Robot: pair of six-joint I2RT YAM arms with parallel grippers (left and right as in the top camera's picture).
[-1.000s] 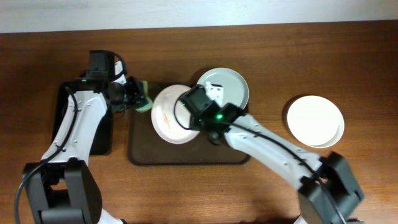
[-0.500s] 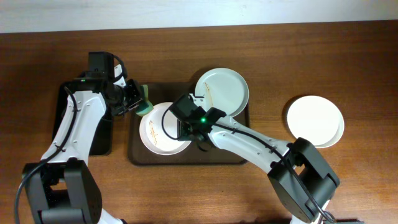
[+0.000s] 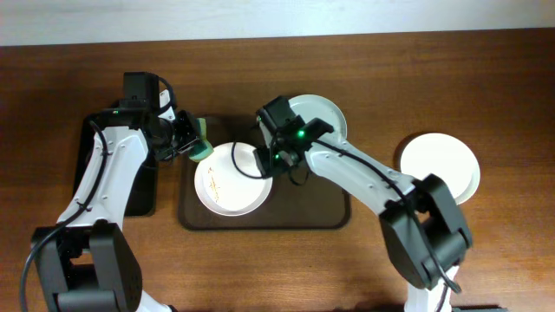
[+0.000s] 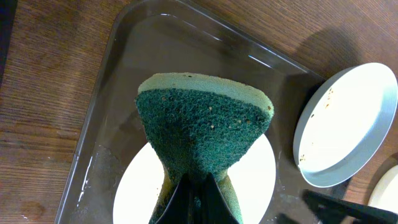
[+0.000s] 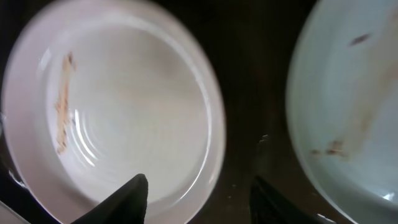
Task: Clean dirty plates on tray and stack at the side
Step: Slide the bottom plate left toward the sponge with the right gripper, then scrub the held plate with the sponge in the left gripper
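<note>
Dark brown tray [image 3: 295,217] on wooden worktop [image 3: 434,69], smeared white plate [image 3: 230,178] at its left, blue-green plate [image 3: 325,117] over its far right corner, third plate [image 3: 439,166] off the tray at right, left claw [image 4: 200,199] pinching green sponge [image 4: 202,134] beside white plate, right claw [image 5: 199,186] parted, empty, above the gap between plates

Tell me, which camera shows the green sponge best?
The left wrist view: the sponge fills the middle, pinched in the left hand, its rough green face clear. Overhead shows it only as a small green bit. The right wrist view misses it.
</note>
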